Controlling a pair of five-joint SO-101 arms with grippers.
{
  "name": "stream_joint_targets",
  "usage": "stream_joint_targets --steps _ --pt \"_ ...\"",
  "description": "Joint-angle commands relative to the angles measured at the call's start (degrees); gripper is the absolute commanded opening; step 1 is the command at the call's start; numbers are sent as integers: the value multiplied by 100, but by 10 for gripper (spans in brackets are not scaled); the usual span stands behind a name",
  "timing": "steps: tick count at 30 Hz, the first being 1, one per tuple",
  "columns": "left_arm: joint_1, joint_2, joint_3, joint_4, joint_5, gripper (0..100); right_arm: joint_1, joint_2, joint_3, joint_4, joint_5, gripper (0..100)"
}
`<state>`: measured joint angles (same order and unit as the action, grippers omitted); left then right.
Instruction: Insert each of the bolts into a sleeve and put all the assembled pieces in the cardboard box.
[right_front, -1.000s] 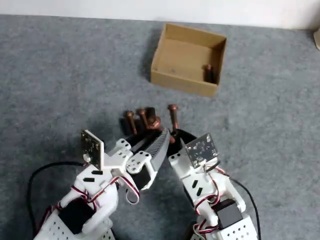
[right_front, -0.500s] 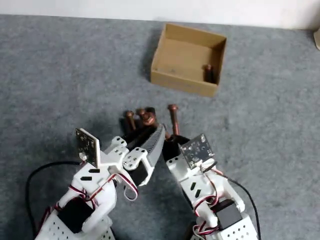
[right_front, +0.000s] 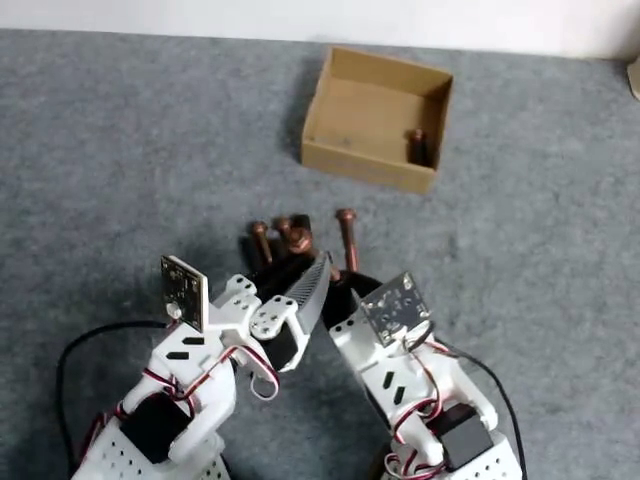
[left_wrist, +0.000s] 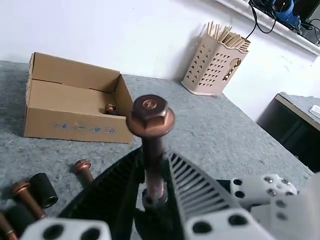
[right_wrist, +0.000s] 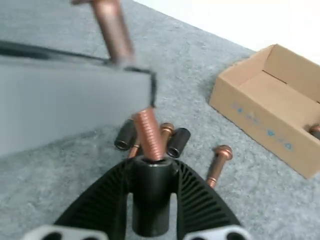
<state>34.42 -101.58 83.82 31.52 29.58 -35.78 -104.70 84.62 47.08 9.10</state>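
Observation:
My left gripper (left_wrist: 154, 160) is shut on a copper bolt (left_wrist: 150, 112), held head up by its shaft. My right gripper (right_wrist: 151, 170) is shut on a black sleeve (right_wrist: 150, 200), held upright just beneath it. The bolt's threaded end (right_wrist: 149, 132) reaches into the sleeve's top opening. In the high view both grippers meet near the table's middle, the bolt head (right_front: 298, 240) above the left gripper (right_front: 308, 278) and the right gripper (right_front: 345, 292) beside it. The cardboard box (right_front: 340, 120) stands farther back with one assembled piece (right_front: 417, 146) in its corner.
Loose bolts (right_front: 347, 232) (right_front: 261, 242) and black sleeves (right_wrist: 179, 141) (right_wrist: 125, 137) lie on the grey carpet just beyond the grippers. A beige perforated holder (left_wrist: 215, 62) stands far off by the wall. Open carpet lies between the loose parts and the box.
The left gripper with the bolt has shifted slightly left and back. The right gripper has closed in under it, so the sleeve now sits below the bolt's tip.

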Motion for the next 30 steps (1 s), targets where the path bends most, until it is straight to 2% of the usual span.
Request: stream_joint_targets --steps 1,7,14,22,30 --pt "-13 -66 -31 -88 53 6 -154 -66 -268 -31 18 5" --pt "-4 -66 -84 211 343 6 -145 -66 -233 -180 53 5" --pt "13 -66 -84 246 360 6 -127 -66 -233 -180 53 5" --pt "954 -66 -242 677 352 6 -119 -66 -224 -180 62 5" --pt "558 -57 -567 941 343 6 -119 -66 -268 -180 105 5"
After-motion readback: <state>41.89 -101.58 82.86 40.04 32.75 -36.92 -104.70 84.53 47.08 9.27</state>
